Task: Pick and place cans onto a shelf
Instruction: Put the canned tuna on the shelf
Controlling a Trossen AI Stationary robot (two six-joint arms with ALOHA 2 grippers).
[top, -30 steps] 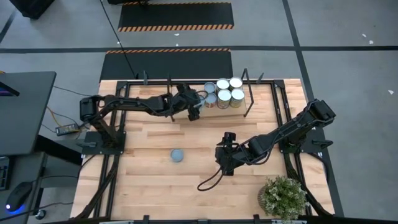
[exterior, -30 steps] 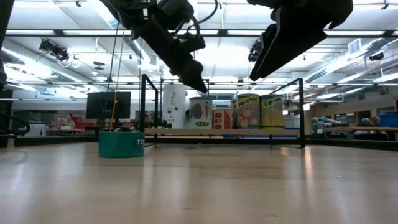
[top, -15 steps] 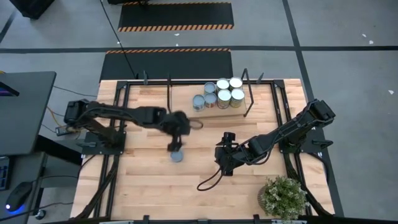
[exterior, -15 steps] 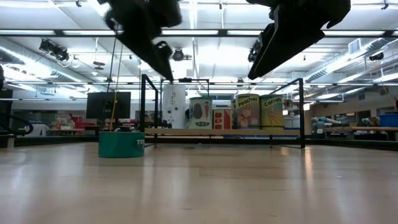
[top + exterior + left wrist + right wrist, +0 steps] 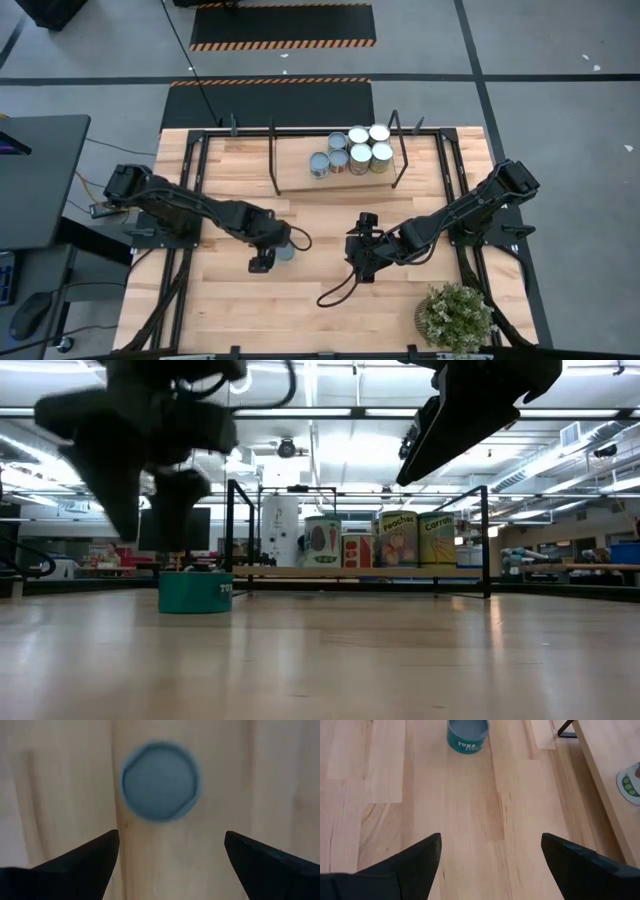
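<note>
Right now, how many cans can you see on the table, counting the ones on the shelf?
8. Seven stand on the shelf. A short teal tuna can sits alone mid-table by the left gripper.

The teal can (image 5: 467,735) reads "TUNA FISH". On the shelf (image 5: 360,572), one can (image 5: 398,540) reads "Peaches", another (image 5: 437,540) "Carrots".

Matt metal-topped tuna can (image 5: 161,781) on smooth pale wooden tabletop (image 5: 470,820).
</note>
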